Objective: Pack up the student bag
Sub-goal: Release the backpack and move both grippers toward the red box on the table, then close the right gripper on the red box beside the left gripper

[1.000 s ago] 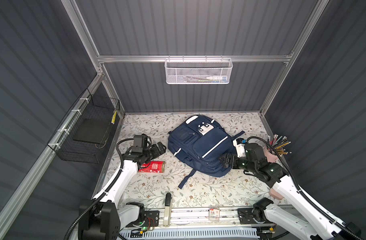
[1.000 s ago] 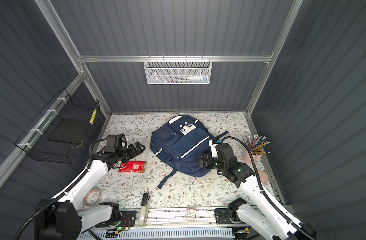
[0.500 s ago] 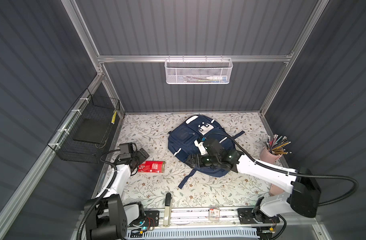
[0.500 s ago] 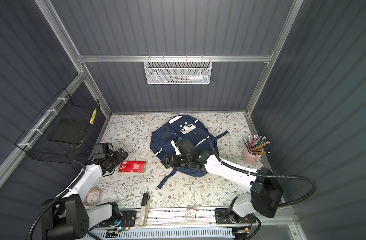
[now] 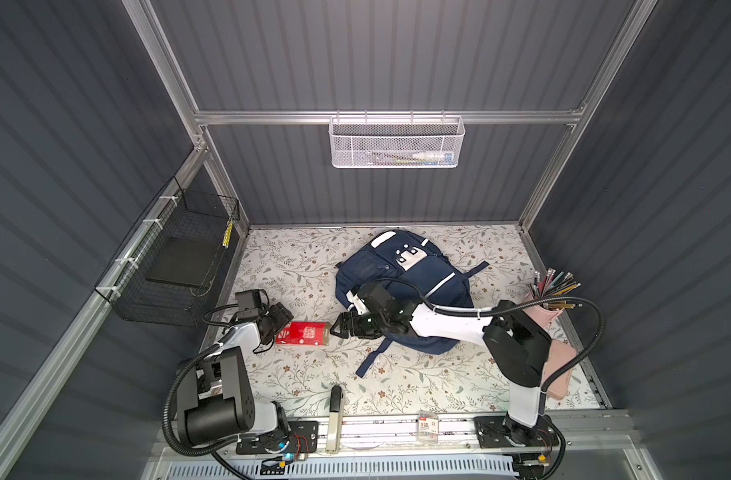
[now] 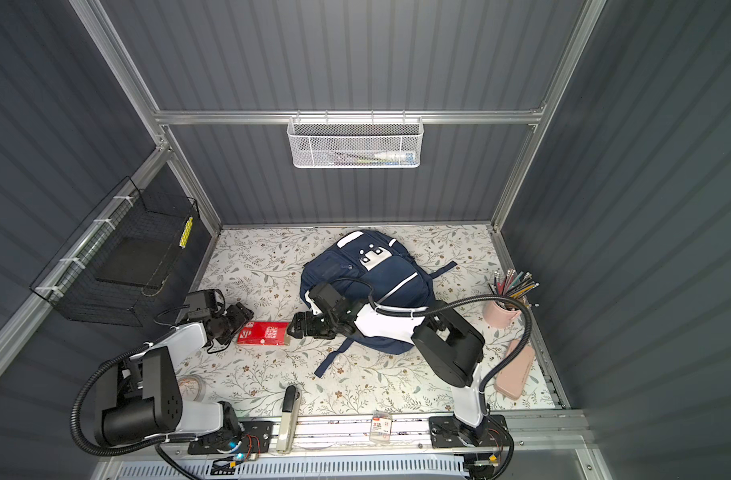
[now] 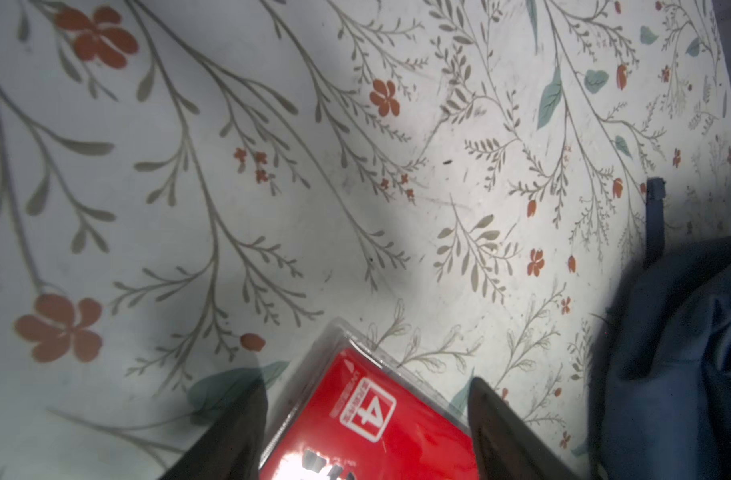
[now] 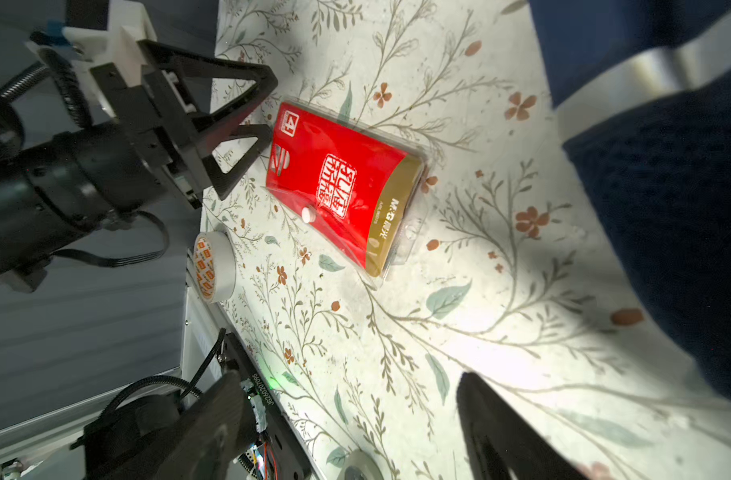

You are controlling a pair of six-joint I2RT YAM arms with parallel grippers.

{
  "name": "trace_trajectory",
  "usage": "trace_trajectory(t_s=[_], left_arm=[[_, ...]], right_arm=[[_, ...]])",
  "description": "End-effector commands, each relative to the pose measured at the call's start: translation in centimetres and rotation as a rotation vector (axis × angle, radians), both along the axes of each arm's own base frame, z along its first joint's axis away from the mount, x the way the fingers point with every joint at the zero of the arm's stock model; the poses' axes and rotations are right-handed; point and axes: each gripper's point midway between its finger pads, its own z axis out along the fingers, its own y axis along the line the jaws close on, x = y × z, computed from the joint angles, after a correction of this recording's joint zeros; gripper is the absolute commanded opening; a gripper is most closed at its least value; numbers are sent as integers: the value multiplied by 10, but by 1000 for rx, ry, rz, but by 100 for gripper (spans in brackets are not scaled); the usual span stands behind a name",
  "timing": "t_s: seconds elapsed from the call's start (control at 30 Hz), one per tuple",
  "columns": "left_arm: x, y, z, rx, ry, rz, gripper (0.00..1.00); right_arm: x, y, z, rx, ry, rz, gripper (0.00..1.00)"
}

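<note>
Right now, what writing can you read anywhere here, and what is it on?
"M&G", then Chinese characters: gold end band of the flat red plastic-wrapped pack.
"4": white box at that pack's corner.
"3": label on the small clear plastic packet.
Unreadable: the pack's white seal characters; orange print on the white tape roll.

Top views look down; wrist views closely share the red packet (image 7: 368, 428) (image 8: 334, 178).
</note>
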Motion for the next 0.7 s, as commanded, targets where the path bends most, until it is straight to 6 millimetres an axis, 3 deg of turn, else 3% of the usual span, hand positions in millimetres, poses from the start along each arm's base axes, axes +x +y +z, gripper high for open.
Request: trace_trajectory(t_s=[0.0,0.1,0.3,0.4,0.5,0.67], left_arm=[[-7,-11,-10,-48,8,-33,70],[-9,-18,-16,-91,3,-42,55],[-15,-31,-25,-166,11,-59,51],[-18,-35,-22,-183,-1,-62,44],[-21,-39,-21,-205,-7,-65,45],[-13,-48,-20,-257,-33,-79,47]], right_arm=[[4,16,2,24,18,-17,81],[11,21,-16,-5,33,-28,78],[25,35,-41,-50,56,-24,69],[23,23,-55,-115,49,-55,68],[15,12,-67,-158,80,-42,67],[-20,22,-54,-90,173,99,65]])
